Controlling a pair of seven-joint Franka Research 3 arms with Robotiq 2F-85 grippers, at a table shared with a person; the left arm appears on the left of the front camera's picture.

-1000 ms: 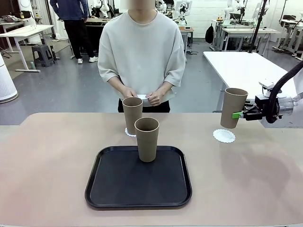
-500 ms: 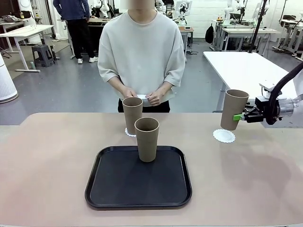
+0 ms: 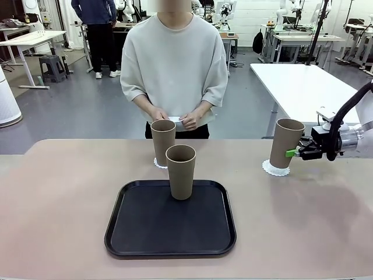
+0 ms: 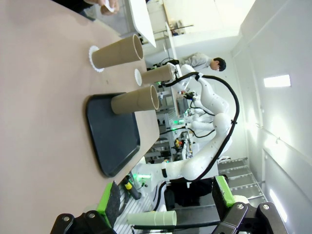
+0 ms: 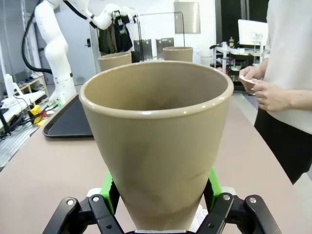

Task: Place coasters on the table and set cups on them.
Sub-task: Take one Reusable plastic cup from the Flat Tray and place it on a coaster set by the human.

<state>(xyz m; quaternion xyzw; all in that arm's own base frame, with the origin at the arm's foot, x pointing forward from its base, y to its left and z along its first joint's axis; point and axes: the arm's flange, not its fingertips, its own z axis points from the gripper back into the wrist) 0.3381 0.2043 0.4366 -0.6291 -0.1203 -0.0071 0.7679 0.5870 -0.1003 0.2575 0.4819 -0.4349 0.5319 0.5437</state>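
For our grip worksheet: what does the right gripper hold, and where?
The right gripper clamps a tall tan tapered cup by its lower side wall.

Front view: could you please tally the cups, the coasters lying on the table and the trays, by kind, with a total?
Cups: 3 (tray cup, far cup, held cup in the right gripper)
Coasters: 2 (far coaster, right coaster)
Trays: 1 (black tray)
Total: 6
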